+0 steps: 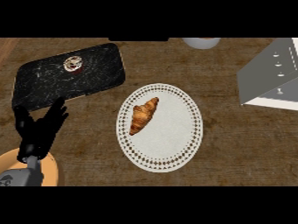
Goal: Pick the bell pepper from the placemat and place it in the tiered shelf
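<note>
We see no bell pepper, only a croissant [143,115] on the placemat [177,148]; light and flaky, we'd take it mid-body; left hand [40,127] resting open, right hand unseen.

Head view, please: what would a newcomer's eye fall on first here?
Probably the golden croissant lying on the white round placemat at the counter's middle; no bell pepper shows. Next, the black tray at upper left, and the left hand, open, just below it. A grey shelf stands at upper right.
</note>
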Controlling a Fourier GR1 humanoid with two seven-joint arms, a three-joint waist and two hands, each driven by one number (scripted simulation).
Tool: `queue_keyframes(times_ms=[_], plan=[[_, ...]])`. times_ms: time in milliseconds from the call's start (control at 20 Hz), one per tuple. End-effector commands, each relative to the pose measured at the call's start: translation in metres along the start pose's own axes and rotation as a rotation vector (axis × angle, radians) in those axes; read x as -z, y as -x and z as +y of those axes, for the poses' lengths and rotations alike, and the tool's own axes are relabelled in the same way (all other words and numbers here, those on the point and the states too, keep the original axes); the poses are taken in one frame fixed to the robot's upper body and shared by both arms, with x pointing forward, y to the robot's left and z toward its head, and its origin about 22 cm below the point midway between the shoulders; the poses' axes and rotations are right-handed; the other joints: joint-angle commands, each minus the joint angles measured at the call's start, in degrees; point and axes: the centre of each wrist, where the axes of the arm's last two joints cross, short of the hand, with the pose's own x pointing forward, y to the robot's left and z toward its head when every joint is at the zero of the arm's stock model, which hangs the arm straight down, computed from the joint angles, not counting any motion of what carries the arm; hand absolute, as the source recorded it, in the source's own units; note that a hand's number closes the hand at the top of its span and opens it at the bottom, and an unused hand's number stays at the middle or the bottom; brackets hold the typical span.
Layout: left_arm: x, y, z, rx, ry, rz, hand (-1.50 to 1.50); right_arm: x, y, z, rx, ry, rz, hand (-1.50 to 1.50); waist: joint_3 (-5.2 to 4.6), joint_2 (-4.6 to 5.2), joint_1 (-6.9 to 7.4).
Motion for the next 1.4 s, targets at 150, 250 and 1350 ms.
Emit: queue_keyframes(times_ms=[150, 250, 1350], plan=[[-0.01, 0.022, 0.0, -0.025, -0.007, 0.064, 0.0, 0.002, -0.017, -0.046, 0.302, 0.068, 0.03, -1.5, -0.42, 0.29, 0.16], [-0.002, 0.009, 0.0, -0.012, 0.004, 0.065, 0.0, 0.003, -0.008, -0.035, 0.323, 0.134, 0.045, -1.5, -0.43, 0.33, -0.18], [-0.004, 0.025, -0.007, -0.021, 0.01, 0.07, 0.0, -0.103, 0.058, -0.194, 0.428, 0.438, 0.153, -1.5, -0.06, 0.92, -0.52]])
